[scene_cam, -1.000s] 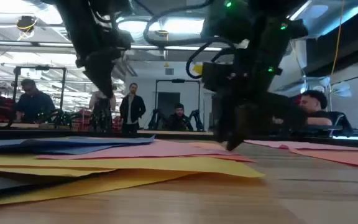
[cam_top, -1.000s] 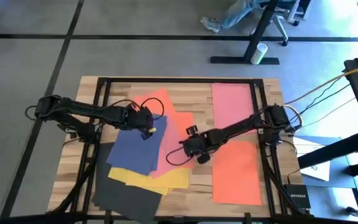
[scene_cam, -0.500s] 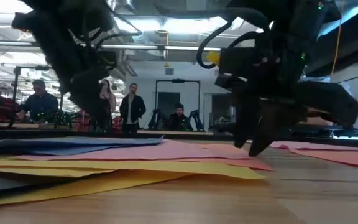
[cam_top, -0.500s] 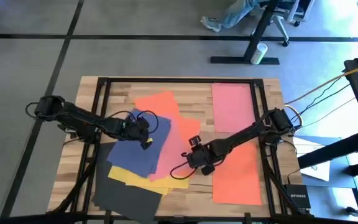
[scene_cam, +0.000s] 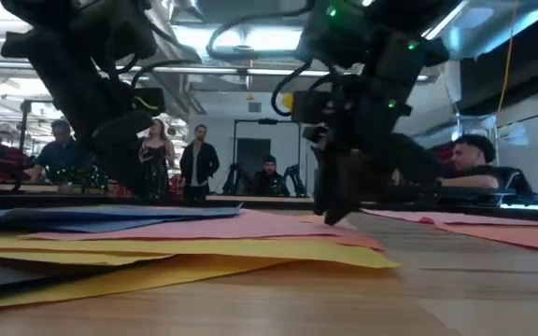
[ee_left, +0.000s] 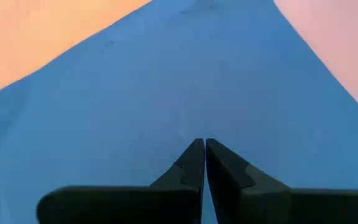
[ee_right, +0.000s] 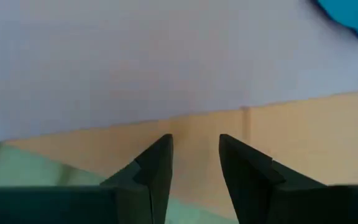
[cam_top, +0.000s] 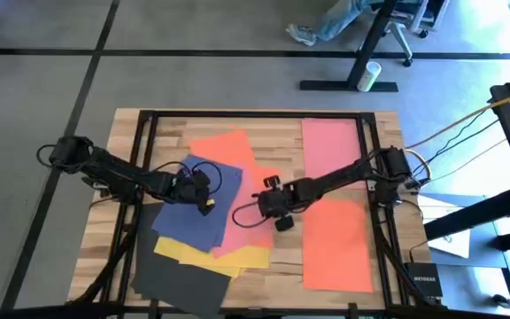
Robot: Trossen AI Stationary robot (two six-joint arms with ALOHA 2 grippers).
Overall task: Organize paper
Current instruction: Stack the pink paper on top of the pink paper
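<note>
The paper lies fanned in a loose overlapping pile on the left half of the wooden table (cam_top: 122, 133): a navy blue sheet (cam_top: 193, 213) on top, a pink sheet (cam_top: 242, 213) and an orange sheet (cam_top: 228, 146) under it, a yellow sheet (cam_top: 237, 257) and a dark grey sheet (cam_top: 180, 283) lowest. 2 more sheets lie apart on the right, a pink one (cam_top: 330, 146) at the far edge and an orange one (cam_top: 335, 244) nearer

The left gripper (cam_top: 209, 202) sits low over the navy blue sheet, its fingers (ee_left: 194, 165) pressed together on nothing. The right gripper (cam_top: 268, 206) hangs at the pile's right edge over pink and orange paper, its fingers (ee_right: 157, 165) slightly apart and empty
</note>
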